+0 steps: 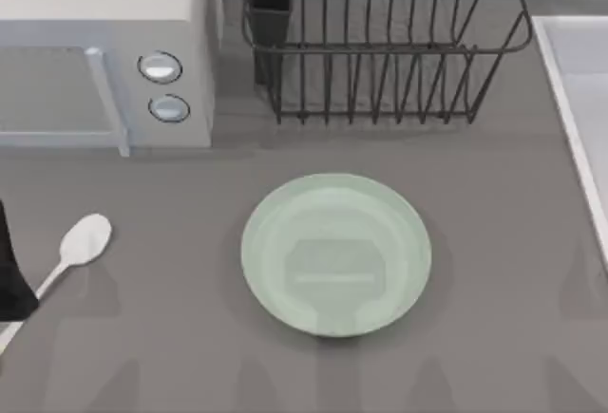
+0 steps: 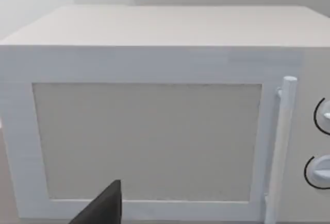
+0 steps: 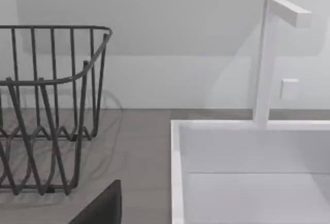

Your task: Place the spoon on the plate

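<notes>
The white spoon (image 1: 84, 241) lies at the table's left side, its oval bowl pointing toward the microwave and its thin handle running down to the left edge. A dark part of my left gripper (image 1: 11, 280) sits over the middle of that handle at the left edge of the top view; whether it grips the handle cannot be told. The pale mint-green plate (image 1: 285, 214) rests in the middle of the table, bare, well to the right of the spoon. A dark part of my right gripper (image 3: 100, 206) shows in the right wrist view, near the rack and sink.
A white microwave (image 1: 95, 52) stands at the back left and faces the left wrist camera (image 2: 149, 136). A dark wire dish rack (image 1: 380, 43) stands behind the plate. A white sink (image 3: 247, 172) with a faucet (image 3: 268, 59) lines the right edge.
</notes>
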